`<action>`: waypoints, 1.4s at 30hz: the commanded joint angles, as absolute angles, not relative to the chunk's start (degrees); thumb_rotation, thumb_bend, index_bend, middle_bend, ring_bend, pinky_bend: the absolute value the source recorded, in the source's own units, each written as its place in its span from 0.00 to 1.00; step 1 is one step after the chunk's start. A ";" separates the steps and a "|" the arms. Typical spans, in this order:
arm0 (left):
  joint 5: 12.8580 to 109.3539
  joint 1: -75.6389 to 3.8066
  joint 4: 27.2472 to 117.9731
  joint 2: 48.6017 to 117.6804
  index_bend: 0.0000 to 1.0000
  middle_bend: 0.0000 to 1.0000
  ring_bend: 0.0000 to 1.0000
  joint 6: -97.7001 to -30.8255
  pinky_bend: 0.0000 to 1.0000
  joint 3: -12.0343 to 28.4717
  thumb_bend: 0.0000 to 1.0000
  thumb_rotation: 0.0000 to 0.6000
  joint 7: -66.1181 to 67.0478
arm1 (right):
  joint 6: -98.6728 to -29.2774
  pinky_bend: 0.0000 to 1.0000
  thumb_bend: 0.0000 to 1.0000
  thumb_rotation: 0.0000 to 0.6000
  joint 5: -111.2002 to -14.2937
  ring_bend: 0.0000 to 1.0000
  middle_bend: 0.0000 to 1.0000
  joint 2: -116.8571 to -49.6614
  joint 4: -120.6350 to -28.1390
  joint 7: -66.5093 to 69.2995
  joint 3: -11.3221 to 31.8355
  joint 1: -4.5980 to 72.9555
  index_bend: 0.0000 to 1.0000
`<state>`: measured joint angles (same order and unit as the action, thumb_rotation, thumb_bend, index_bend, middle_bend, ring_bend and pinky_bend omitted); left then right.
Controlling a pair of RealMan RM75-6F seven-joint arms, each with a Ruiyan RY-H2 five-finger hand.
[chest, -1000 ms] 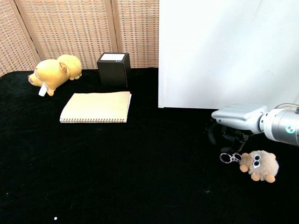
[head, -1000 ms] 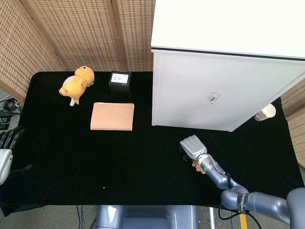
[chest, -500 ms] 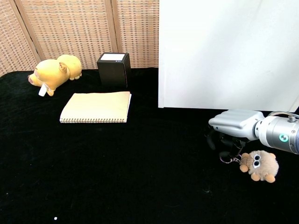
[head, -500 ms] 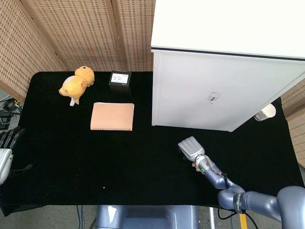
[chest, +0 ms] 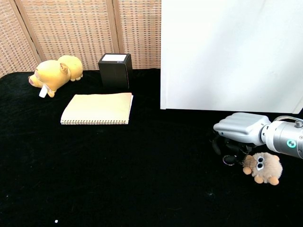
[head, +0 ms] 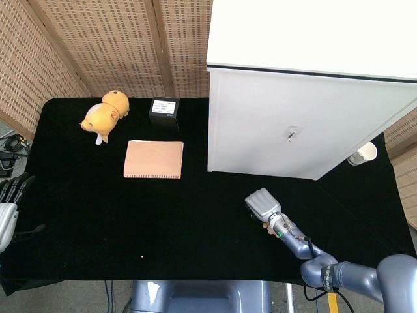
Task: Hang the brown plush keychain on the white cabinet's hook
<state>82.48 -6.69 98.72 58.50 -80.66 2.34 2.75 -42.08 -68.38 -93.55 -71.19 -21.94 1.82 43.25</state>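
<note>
The brown plush keychain (chest: 265,166) lies on the black cloth at the right, its metal ring (chest: 230,160) pointing left. My right hand (chest: 239,127) hovers palm down just left of the plush, and its dark fingers (chest: 226,147) reach down onto the ring; the black cloth hides whether they pinch it. From the head view the right hand (head: 262,203) covers most of the plush (head: 267,225). The white cabinet (head: 306,117) stands behind, with its small hook (head: 291,135) on the front face. My left hand (head: 8,207) hovers over the table's left edge, empty with fingers apart.
A tan notebook (chest: 97,109) lies mid-left on the black table (chest: 142,179). Behind it stand a small black box (chest: 114,69) and a yellow plush animal (chest: 54,74). A white cup-like object (head: 362,154) sits beside the cabinet's right corner. Woven screens back the table.
My right hand came down over the keychain's ring, then shifted slightly right. The plush has stayed in place. The left hand has not moved.
</note>
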 commanded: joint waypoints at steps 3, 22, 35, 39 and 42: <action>82.56 -6.69 98.79 58.49 0.00 0.00 0.00 -80.66 0.00 2.27 0.00 1.00 2.69 | -42.07 1.00 0.55 1.00 -69.05 0.86 0.89 -94.11 -70.32 -21.21 1.77 43.33 0.53; 82.54 -6.80 98.87 58.43 0.00 0.00 0.00 -80.50 0.00 2.18 0.00 1.00 2.68 | -41.50 1.00 0.55 1.00 -69.20 0.86 0.89 -95.02 -68.38 -21.13 1.65 43.44 0.55; 82.71 -6.89 98.97 58.37 0.00 0.00 0.00 -80.43 0.00 2.09 0.00 1.00 2.56 | -40.83 1.00 0.55 1.00 -68.52 0.86 0.89 -95.66 -67.23 -21.58 1.71 43.59 0.55; 82.71 -6.89 98.99 58.31 0.00 0.00 0.00 -80.41 0.00 2.08 0.00 1.00 2.41 | -40.95 1.00 0.57 1.00 -68.82 0.86 0.90 -95.91 -66.91 -21.44 1.64 43.56 0.60; 82.71 -6.92 99.02 58.27 0.00 0.00 0.00 -80.35 0.00 2.07 0.00 1.00 2.32 | -41.13 1.00 0.59 1.00 -69.19 0.86 0.90 -95.89 -66.83 -21.03 1.59 43.44 0.63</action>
